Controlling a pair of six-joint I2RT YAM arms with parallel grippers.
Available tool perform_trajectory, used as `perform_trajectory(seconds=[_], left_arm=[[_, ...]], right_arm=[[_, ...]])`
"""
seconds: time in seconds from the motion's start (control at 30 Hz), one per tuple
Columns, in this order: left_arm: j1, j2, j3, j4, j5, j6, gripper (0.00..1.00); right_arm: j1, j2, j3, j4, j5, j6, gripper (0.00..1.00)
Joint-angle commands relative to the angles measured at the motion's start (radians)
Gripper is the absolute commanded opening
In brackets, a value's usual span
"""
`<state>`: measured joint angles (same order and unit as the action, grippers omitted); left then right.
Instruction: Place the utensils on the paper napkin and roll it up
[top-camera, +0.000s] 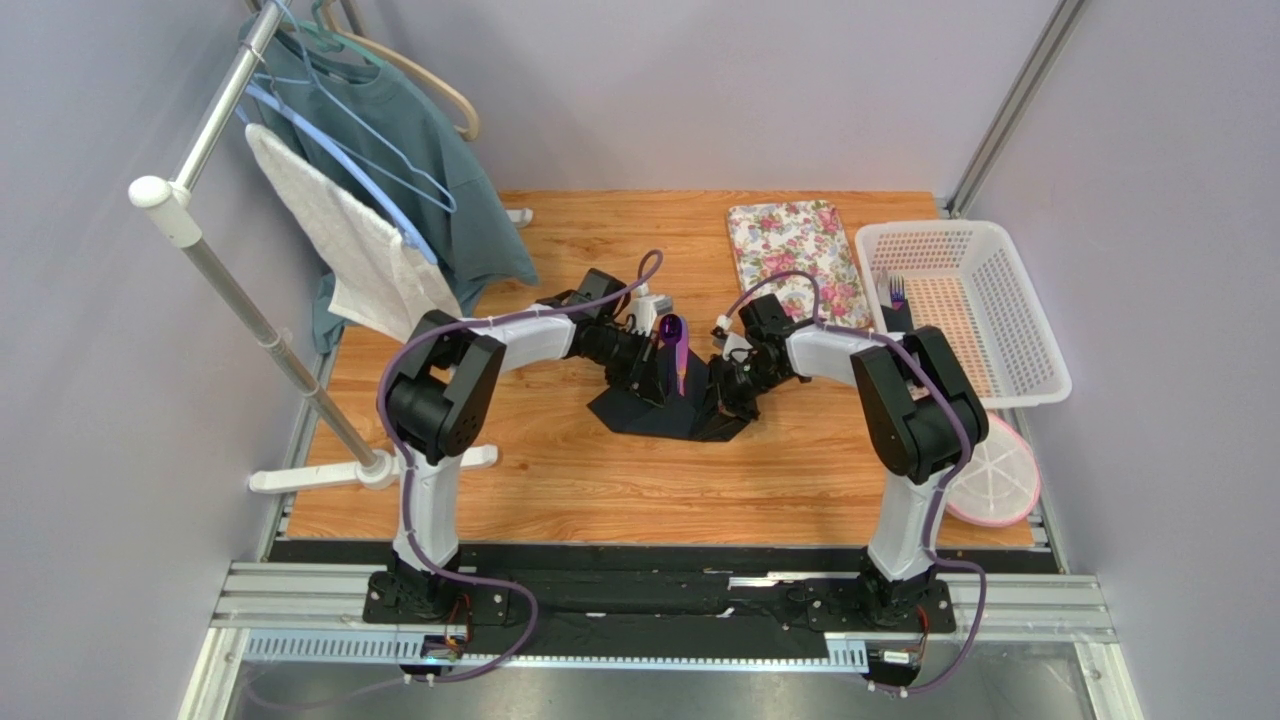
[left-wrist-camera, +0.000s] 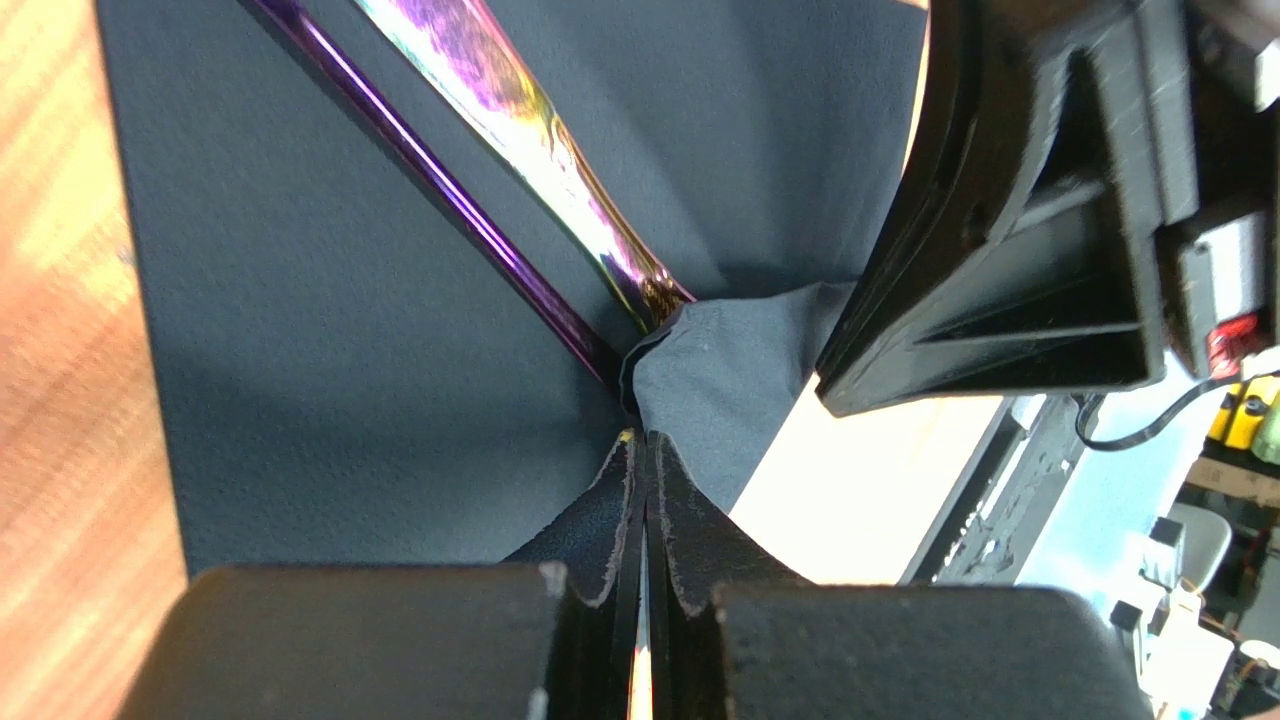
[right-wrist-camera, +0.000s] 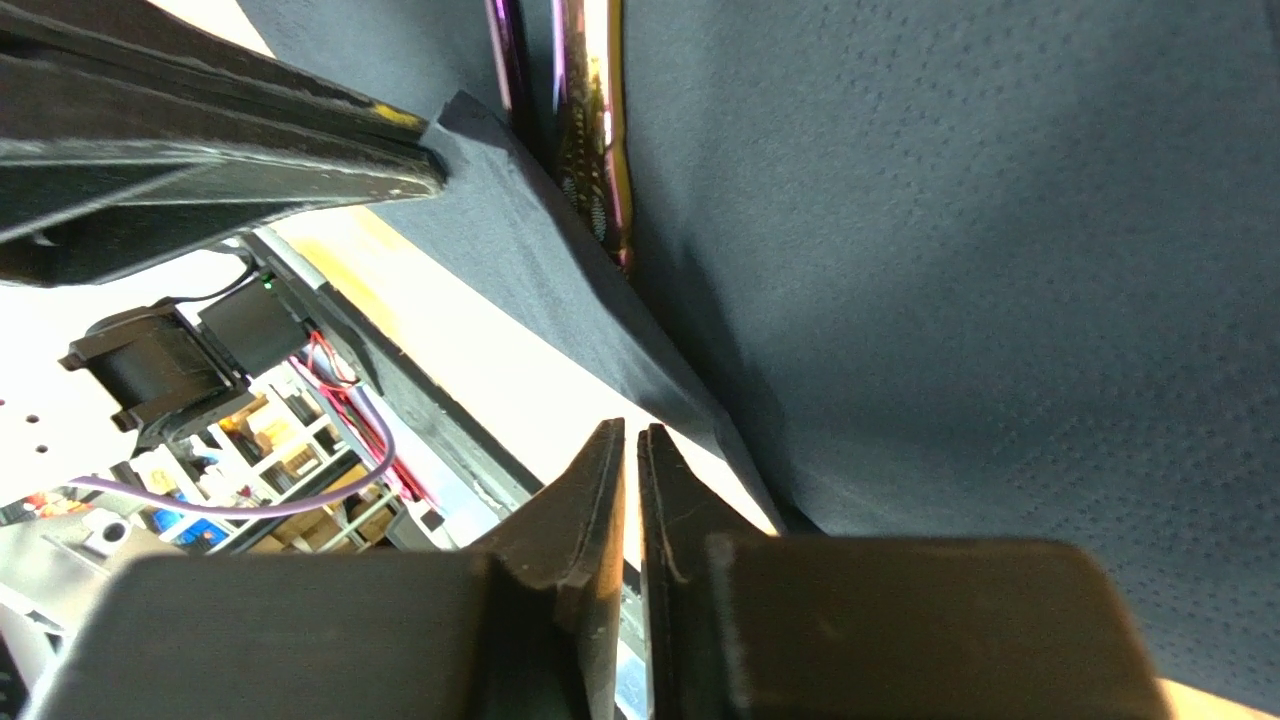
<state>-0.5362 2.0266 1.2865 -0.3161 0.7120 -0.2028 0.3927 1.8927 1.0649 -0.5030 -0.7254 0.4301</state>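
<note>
The black paper napkin (top-camera: 661, 417) lies mid-table, folded up along its near edge. Glossy purple utensils (top-camera: 676, 354) rest on it; the left wrist view shows two handles (left-wrist-camera: 526, 120) running into a raised fold. My left gripper (top-camera: 661, 378) is shut, its tips (left-wrist-camera: 646, 443) pinching that fold of the napkin (left-wrist-camera: 346, 375). My right gripper (top-camera: 732, 398) hovers close opposite, at the napkin's right side. Its jaws (right-wrist-camera: 631, 435) stand a thin crack apart with nothing between them, just off the napkin's lifted edge (right-wrist-camera: 977, 225). The utensils (right-wrist-camera: 586, 105) show beyond.
A floral mat (top-camera: 796, 258) lies at the back. A white basket (top-camera: 969, 308) at the right holds a dark fork (top-camera: 896, 293). A pink round plate (top-camera: 995, 473) sits near the right arm. A clothes rack (top-camera: 226, 285) with garments (top-camera: 391, 150) stands on the left.
</note>
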Motion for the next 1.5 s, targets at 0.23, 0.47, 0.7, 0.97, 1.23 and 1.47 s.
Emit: perform_trajectory(seconds=[0.23,0.47,0.7,0.97,1.23,1.47], left_arm=[[0.002,-0.129,-0.028,0.026,0.047,0.005,0.23],[-0.002,-0.21,-0.141,0.054,0.151,-0.066,0.27],[-0.022,-0.175,-0.161,0.103,0.168,-0.121,0.27],[-0.025,-0.095,-0.121,0.074,0.121,-0.124,0.27],[-0.015,-0.069,-0.127,0.032,0.083,-0.122,0.27],[0.008,-0.052,-0.134,0.014,0.067,-0.123,0.26]], right_arm=[[0.003,0.042,0.02,-0.006,0.069,-0.002,0.02],[0.0,0.057,0.021,-0.008,0.066,0.007,0.0],[0.003,0.059,0.024,-0.014,0.063,0.001,0.0],[0.003,0.066,0.027,-0.012,0.058,0.001,0.0],[0.003,0.071,0.029,-0.016,0.06,0.001,0.0],[0.003,0.075,0.033,-0.022,0.064,-0.007,0.0]])
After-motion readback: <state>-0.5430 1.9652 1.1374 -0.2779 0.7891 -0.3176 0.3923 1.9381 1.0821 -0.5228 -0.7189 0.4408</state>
